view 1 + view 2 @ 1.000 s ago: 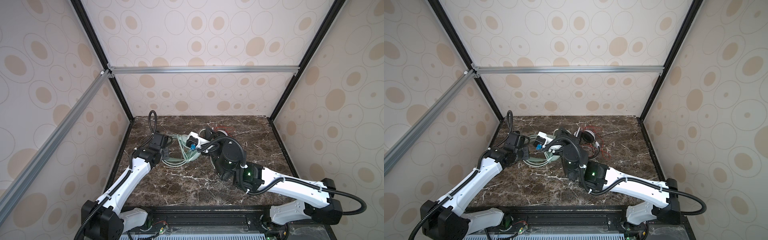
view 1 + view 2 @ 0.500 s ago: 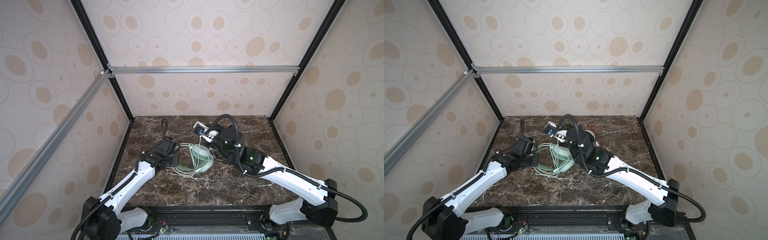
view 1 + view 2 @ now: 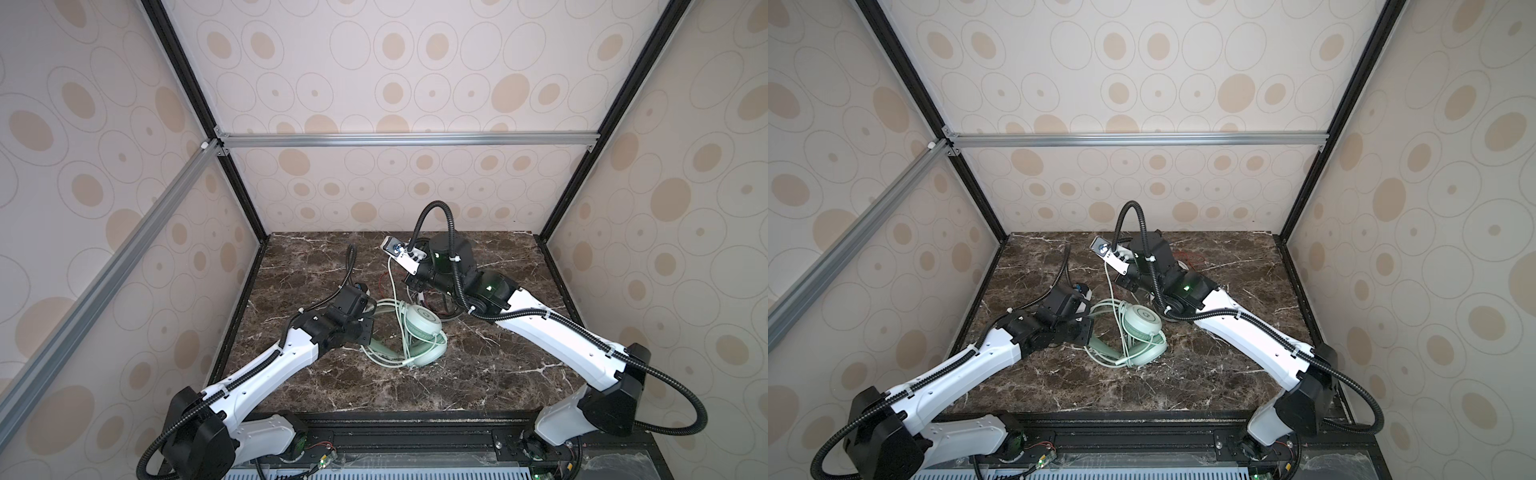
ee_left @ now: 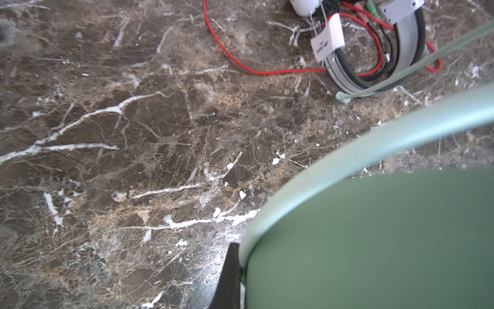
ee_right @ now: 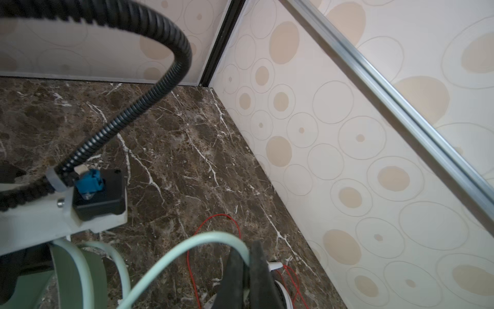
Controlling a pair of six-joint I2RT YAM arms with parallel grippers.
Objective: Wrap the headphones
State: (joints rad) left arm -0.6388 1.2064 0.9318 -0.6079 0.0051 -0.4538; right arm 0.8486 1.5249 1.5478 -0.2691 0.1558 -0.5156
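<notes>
Marble table — white-and-black headphones mostly hidden under right arm.

Mint green headphones are held up by the left gripper, a little below frame centre in both top views, cups folded together, logo cup up. Pale green cable loops round them, one strand rising toward upper centre. White-and-black headphones, grey headband, mostly hidden just right of them. Thin red cable lies loose.

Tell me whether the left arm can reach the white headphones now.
Probably not: the left gripper is shut on the mint headband, and the right arm hangs over the white headphones.
</notes>
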